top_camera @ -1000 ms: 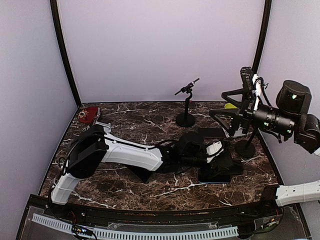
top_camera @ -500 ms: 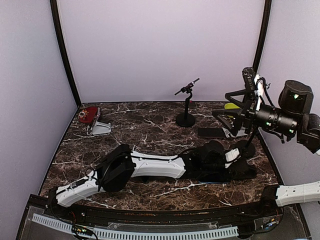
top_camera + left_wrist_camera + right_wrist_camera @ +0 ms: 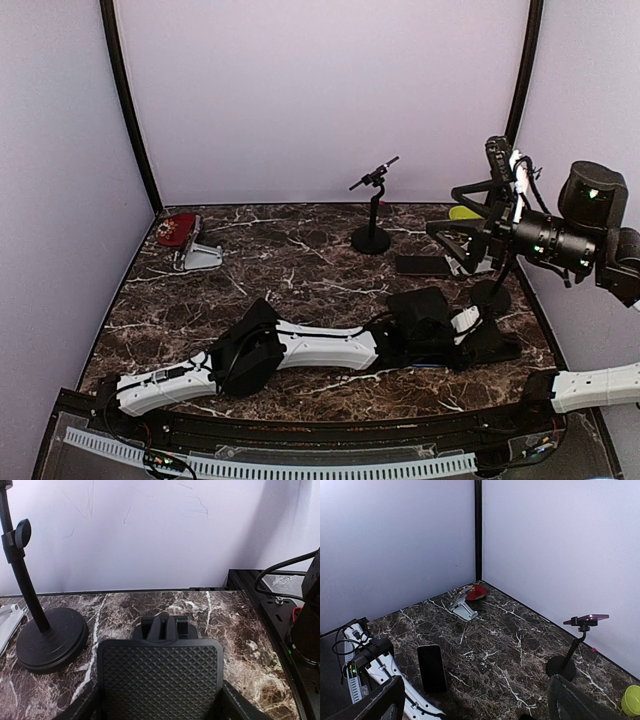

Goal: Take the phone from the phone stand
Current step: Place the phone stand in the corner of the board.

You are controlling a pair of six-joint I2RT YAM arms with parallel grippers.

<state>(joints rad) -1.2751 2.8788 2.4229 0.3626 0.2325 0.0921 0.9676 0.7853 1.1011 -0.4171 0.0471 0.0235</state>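
A black phone stand point(image 3: 160, 675), a diamond-textured plate with a hinge point(image 3: 162, 627) beyond it, sits low on the marble at the right point(image 3: 508, 350). My left gripper point(image 3: 160, 707) point(image 3: 485, 338) is shut on the plate, which fills the gap between the two fingers; nothing rests on it. A black phone point(image 3: 420, 264) point(image 3: 431, 667) lies flat on the table, apart from this stand and farther back. My right gripper point(image 3: 437, 208) point(image 3: 476, 680) hangs high at the right, open and empty.
A round-based pole stand point(image 3: 490, 295) point(image 3: 50, 640) stands just beside the left gripper. A gooseneck stand point(image 3: 372, 235) point(image 3: 580, 630) is at the back. A silver stand with a red thing point(image 3: 195, 255) point(image 3: 464, 607) is far left. The black frame rail point(image 3: 270, 595) borders the table.
My left arm has stretched out low and slid right along the table, the black stand moving with its gripper. The right arm has barely shifted.
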